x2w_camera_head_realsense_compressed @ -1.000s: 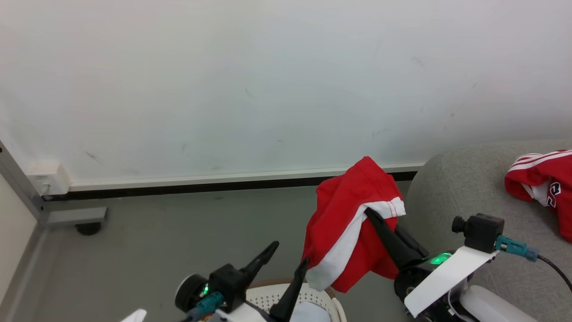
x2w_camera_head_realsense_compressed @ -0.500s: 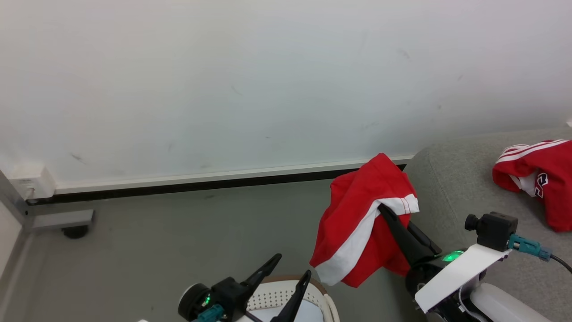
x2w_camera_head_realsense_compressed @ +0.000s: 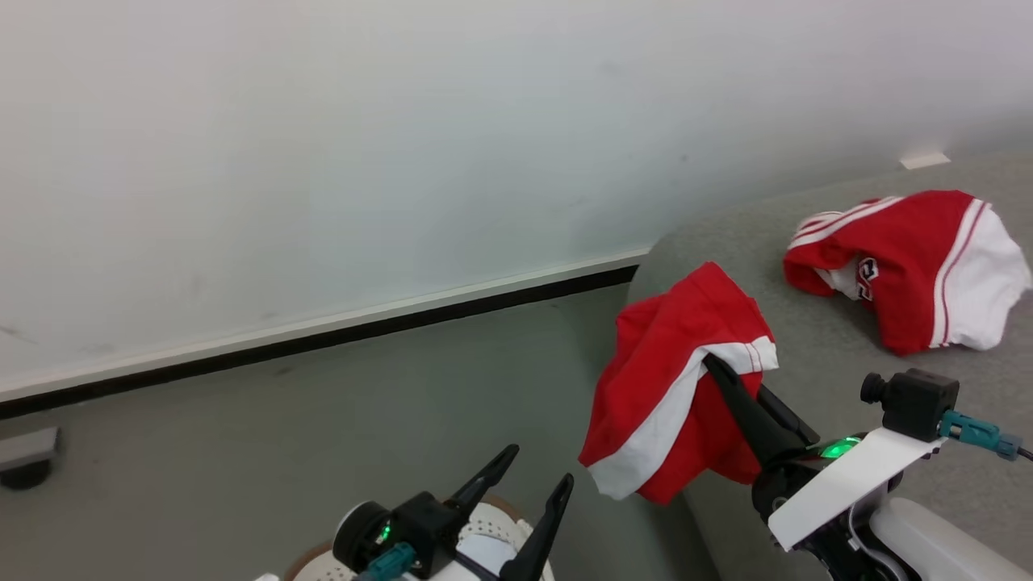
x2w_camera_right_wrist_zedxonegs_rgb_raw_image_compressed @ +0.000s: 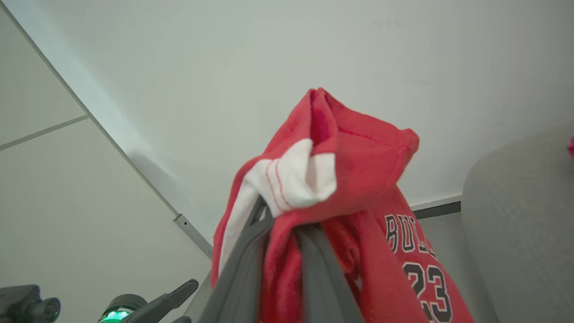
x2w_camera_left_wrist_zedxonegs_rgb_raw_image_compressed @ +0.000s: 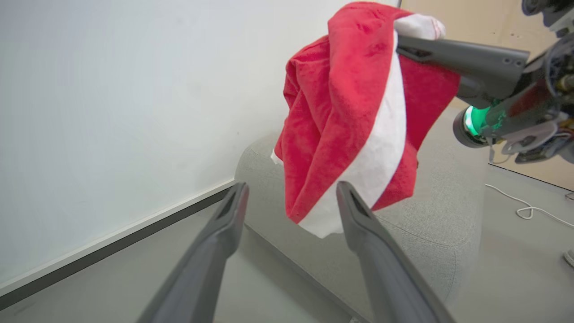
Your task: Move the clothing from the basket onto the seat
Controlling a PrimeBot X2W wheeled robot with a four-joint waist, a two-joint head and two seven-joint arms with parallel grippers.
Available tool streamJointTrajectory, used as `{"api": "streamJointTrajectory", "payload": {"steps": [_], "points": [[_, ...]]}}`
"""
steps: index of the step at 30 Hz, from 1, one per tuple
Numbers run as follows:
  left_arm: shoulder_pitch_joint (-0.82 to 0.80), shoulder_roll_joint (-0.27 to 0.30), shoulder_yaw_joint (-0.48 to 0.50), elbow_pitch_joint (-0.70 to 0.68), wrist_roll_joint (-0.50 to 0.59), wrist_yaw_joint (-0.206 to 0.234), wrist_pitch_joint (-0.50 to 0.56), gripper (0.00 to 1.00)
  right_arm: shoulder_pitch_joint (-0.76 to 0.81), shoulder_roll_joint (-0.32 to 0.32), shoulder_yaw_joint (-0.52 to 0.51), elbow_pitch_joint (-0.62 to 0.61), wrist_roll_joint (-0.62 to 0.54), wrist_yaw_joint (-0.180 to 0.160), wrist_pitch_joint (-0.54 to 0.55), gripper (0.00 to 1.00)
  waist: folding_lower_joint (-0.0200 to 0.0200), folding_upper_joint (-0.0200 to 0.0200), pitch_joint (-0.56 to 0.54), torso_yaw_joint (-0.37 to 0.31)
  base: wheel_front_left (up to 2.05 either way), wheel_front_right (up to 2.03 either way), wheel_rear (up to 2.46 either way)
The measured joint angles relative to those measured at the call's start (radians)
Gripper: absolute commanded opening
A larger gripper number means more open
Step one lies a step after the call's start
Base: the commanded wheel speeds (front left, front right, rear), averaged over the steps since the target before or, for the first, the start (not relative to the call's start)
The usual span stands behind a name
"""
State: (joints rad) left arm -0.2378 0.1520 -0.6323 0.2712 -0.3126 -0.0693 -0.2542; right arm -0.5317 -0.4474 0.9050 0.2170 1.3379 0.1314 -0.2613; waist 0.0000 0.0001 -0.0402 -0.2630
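On the grey seat [x2w_camera_head_realsense_compressed: 815, 323] lies one red garment [x2w_camera_head_realsense_compressed: 904, 258]; a second red garment [x2w_camera_head_realsense_compressed: 670, 379] hangs at the seat's left edge, pinched in the right gripper [x2w_camera_head_realsense_compressed: 714, 367]. Carry it well over the seat before release. The left gripper [x2w_camera_head_realsense_compressed: 537, 476] stands spread and empty.

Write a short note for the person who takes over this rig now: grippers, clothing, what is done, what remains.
Left gripper: open, empty, near the basket.
Right gripper: shut on a red jersey, lifted beside the seat corner.
Done: the other red garment lies on the seat.
Left to do: lay the jersey on the seat and release; then check the basket, whose inside is hidden.
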Motion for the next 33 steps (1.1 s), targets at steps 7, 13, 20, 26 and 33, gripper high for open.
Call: {"api": "streamJointTrajectory", "payload": {"steps": [7,13,20,26,33], "points": [[-0.019,-0.01,-0.012,-0.011,0.003,-0.002,-0.004,1.0,0.001,-0.047,-0.037,-0.007,-0.019,0.0,-0.001,0.0,0.0,0.0,0.02,-0.113,0.0,0.0,0.0],[-0.031,-0.011,-0.019,-0.022,0.012,-0.005,-0.004,1.0,0.024,-0.084,-0.109,-0.018,-0.036,0.0,-0.001,0.0,0.0001,0.0,0.063,-0.169,0.0,0.0,0.0],[-0.11,0.018,-0.027,-0.063,0.048,-0.011,0.019,1.0,-0.005,-0.09,-0.311,-0.036,-0.099,0.0,-0.001,0.0,0.0001,0.0,0.175,-0.171,0.0,0.0,0.0],[-0.212,0.054,-0.021,-0.118,0.074,-0.02,0.051,1.0,-0.162,-0.114,-0.468,0.001,-0.166,0.0,-0.001,0.0,0.0002,0.0,0.323,-0.146,0.0,0.0,0.0],[-0.313,0.08,-0.002,-0.169,0.105,-0.023,0.06,1.0,-0.408,-0.215,-0.616,0.147,-0.207,0.0,0.009,0.0,0.0003,0.0,0.501,-0.101,0.0,0.0,0.0]]}}
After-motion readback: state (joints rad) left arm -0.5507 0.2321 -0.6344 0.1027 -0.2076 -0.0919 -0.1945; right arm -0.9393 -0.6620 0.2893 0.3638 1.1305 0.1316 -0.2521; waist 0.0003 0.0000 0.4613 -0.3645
